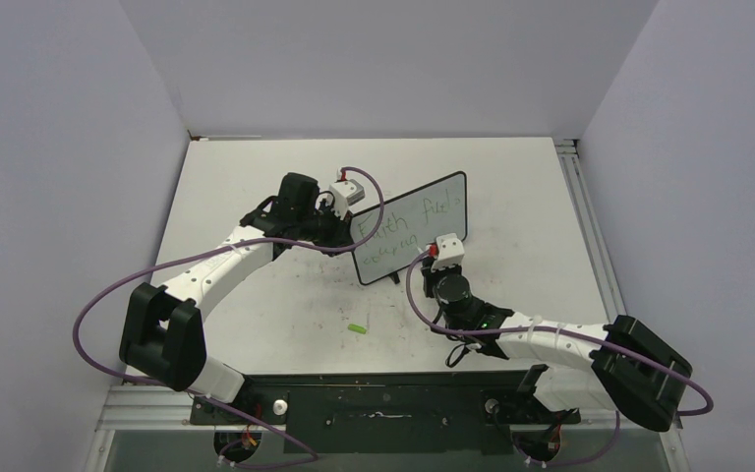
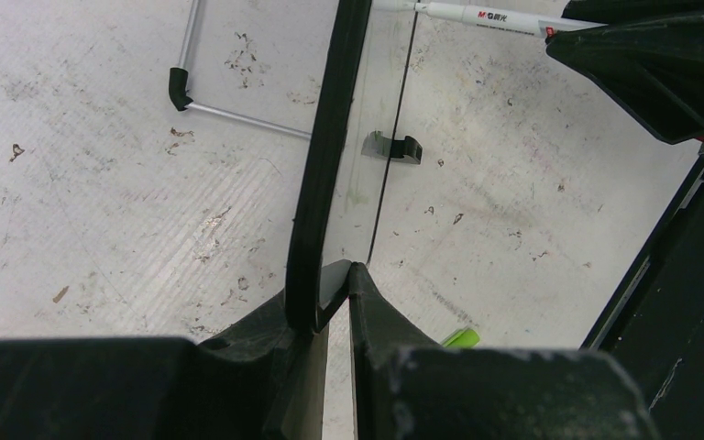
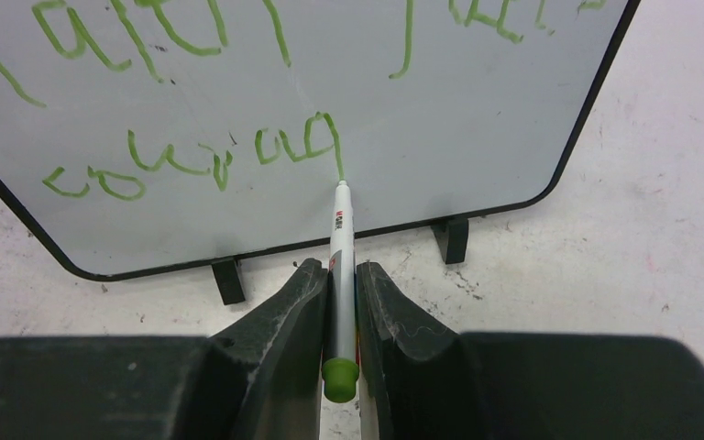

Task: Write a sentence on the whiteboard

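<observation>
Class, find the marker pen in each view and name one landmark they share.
Top external: too small to make out; it is at the right gripper, by the whiteboard.
Left wrist: marker along the top edge, right of centre.
Right wrist: marker bottom centre, tip at the whiteboard.
Shared landmark: the whiteboard.

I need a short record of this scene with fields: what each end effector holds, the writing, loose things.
left end effector: shut on side edge of whiteboard
right end effector: shut on marker, tip touching whiteboard
sentence: two green lines; marker tip at second line's end
loose: green cap lying on tabletop, near side of whiteboard
</observation>
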You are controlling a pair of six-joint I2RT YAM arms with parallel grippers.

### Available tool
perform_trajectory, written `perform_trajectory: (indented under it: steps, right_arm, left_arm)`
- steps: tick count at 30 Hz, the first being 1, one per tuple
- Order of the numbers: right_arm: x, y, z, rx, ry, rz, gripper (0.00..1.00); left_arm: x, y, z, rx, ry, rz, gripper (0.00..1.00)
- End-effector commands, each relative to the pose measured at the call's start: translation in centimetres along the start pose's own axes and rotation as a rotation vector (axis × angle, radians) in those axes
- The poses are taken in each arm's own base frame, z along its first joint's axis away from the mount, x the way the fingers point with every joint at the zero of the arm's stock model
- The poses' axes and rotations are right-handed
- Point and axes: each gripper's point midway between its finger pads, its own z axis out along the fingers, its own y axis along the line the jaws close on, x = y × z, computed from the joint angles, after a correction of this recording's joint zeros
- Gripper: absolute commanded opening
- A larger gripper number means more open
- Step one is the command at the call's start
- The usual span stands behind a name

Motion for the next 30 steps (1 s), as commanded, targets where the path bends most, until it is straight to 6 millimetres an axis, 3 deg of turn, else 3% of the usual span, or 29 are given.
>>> perform_trajectory:
  steps: [1,13,24,30]
  right_arm:
    - [0.2,0.4,0.0,-0.014,-0.005,0.036,0.05]
    - [-1.0,1.7,-0.1,-0.079,-0.049,0.073,0.05]
    - [-4.3,-0.3,-3.0,-0.051,-0.143,0.171,0.05]
    - [-4.7,-0.4,-3.3,-0.078,-0.142,0.154,0.05]
  left_arm:
    - [-0.2,0.4,-0.5,-0.03,0.008,0.048,0.0]
    - [-0.1,0.4,-0.4,-0.029,0.013,0.046,0.0]
    - [0.0,0.5,-0.3,-0.03,0.014,0.044,0.0]
    - [-0.1,0.5,-0.5,-0.033,0.012,0.047,0.0]
